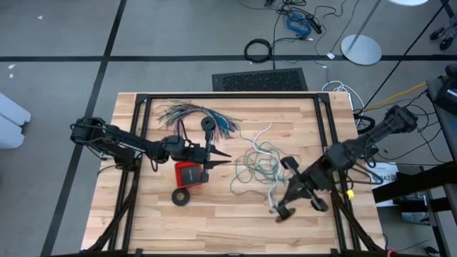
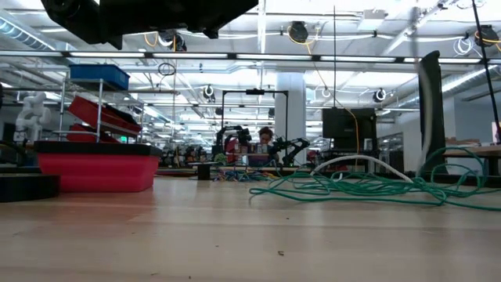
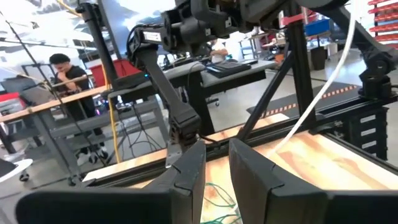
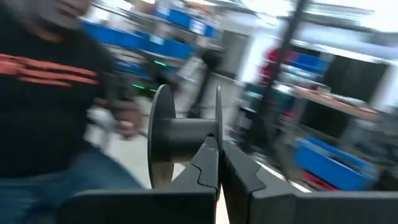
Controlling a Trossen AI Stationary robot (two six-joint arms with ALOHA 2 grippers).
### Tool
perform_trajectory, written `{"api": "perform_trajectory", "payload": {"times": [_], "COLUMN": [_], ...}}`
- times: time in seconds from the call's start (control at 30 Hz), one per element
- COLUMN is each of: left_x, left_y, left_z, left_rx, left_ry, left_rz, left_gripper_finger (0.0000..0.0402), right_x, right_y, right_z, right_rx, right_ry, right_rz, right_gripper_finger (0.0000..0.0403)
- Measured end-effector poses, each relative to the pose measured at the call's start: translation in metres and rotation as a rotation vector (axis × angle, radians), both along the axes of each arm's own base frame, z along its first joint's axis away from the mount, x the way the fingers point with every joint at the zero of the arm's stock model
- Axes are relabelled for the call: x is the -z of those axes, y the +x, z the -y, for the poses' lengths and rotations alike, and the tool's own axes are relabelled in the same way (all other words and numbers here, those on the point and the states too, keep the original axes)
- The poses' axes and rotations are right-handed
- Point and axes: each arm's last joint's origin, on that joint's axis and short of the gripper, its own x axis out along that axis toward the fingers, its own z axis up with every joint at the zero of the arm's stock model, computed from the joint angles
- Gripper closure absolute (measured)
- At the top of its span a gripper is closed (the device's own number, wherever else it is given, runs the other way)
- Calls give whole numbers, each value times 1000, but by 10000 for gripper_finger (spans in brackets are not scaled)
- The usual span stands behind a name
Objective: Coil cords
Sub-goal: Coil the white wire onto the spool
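We see the teal-green wire [image 1: 258,170] in a loose tangle on the tabletop [image 1: 214,221], right of the red box [image 1: 190,173]. The left end effector [image 1: 223,158], just above that box, is narrowly open and empty. The right end effector [image 1: 280,210], past the tangle, is closed tight.

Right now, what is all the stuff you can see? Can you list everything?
table: one, light wood, under everything
teal wire: one, teal-green, loose tangle mid-table
white cord: one, white, running through the tangle
wire bundle: one, many colours, fanned out near the table's back edge
spools: two, black, one beside the bundle, one in the right pincer
box: one, red, left of the tangle
ring: one, black, lying flat by the box
people: at least two, dark tops, one at a desk beyond the table, one close by
left pincer: one, dark, open, by the box, pointing at the tangle
right pincer: one, dark, shut, by the tangle's front edge
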Motion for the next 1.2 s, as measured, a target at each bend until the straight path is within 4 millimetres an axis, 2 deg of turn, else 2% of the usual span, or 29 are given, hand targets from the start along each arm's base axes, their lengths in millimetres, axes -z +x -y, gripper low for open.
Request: {"api": "perform_trajectory", "payload": {"times": [0.1,0.63,0.97,1.2], "left_x": [0,-1,-4,1], "left_y": [0,-1,-1,22], "left_z": [1,5,13,25], "left_rx": [8,43,70,93], "left_ry": [1,2,5,42], "left_rz": [0,10,31,17], "left_gripper_finger": [322,322,322,322], "right_x": [0,7,11,21], "right_y": [0,3,5,16], "right_z": [1,-1,-2,-4], "right_rx": [-107,-379,-385,-365], "right_ry": [22,43,37,64], "right_rz": [-20,-126,-151,-240], "right_gripper_finger": [403,403,403,403]}}
